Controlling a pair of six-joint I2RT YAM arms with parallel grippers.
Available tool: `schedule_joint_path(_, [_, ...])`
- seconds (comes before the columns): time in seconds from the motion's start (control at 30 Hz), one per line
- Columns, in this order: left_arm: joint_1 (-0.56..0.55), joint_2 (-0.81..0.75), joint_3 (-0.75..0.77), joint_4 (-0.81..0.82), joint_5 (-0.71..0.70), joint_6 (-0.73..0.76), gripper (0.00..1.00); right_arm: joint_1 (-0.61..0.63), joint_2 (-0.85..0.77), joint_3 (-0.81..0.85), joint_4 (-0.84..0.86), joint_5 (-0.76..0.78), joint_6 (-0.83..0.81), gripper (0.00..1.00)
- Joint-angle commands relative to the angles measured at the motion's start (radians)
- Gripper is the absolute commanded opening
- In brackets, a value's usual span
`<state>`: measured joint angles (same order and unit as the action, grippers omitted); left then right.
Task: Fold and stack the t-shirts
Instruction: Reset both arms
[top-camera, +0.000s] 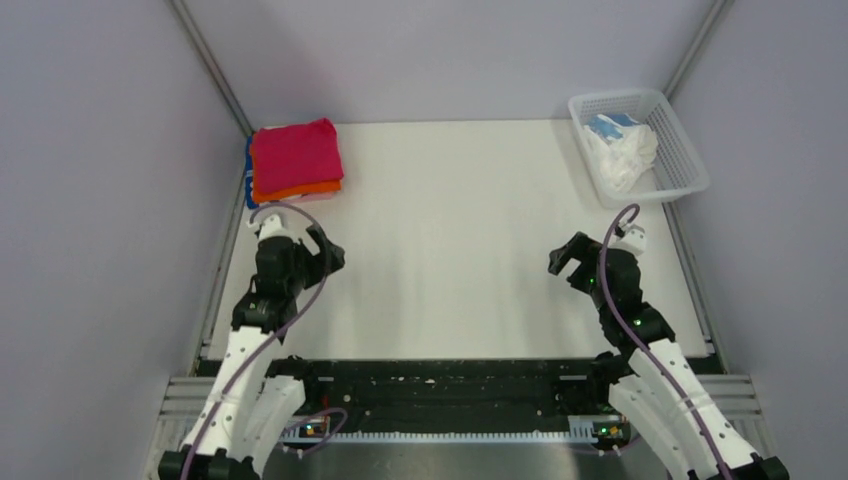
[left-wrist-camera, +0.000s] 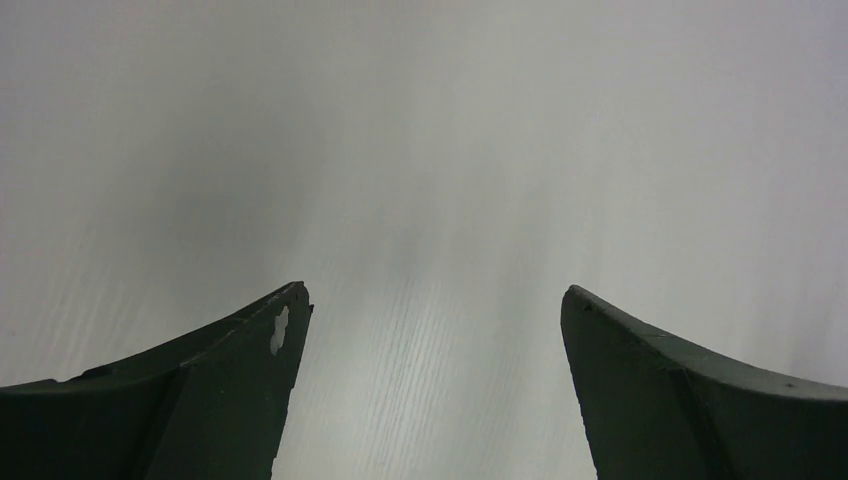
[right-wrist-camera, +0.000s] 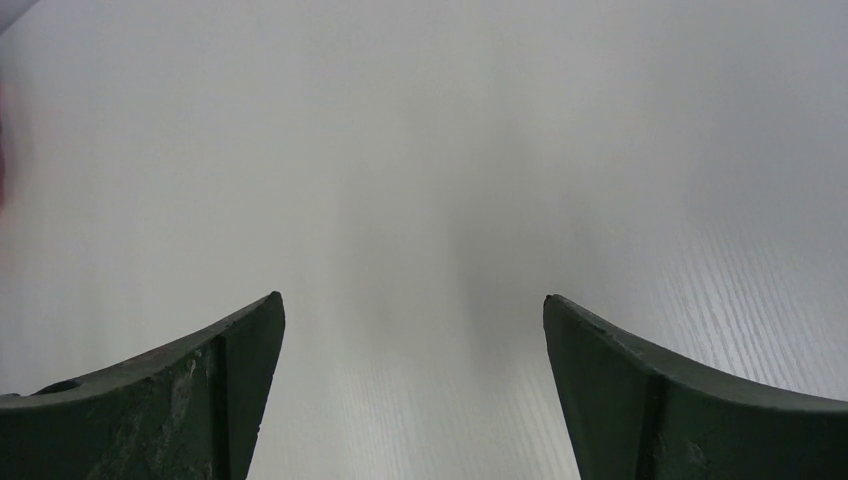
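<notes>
Soft, even light falls from overhead, and the white surface looks bright, without glare. Shadows are faint and soft-edged. In both wrist views the surface blurs into grey haze; the dark fingers look underexposed.

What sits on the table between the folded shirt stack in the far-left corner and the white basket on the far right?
Nothing: between the stack and the basket the white table is bare, as the top external view shows.
</notes>
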<state>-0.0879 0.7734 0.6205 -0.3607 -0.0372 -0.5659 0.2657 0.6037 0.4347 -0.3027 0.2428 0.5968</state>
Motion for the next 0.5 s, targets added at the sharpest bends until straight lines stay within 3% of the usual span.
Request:
schedule_joint_path(0.0, [-0.002, -0.19, -0.09, 0.0, -0.024, -0.078, 0.99, -0.001, -0.063, -0.047, 0.007, 0.006, 0.047, 0.99])
schedule_joint_path(0.47, [-0.001, -0.204, -0.029, -0.023, -0.084, -0.074, 0.99, -0.001, -0.093, -0.058, 0.023, -0.017, 0.052, 0.99])
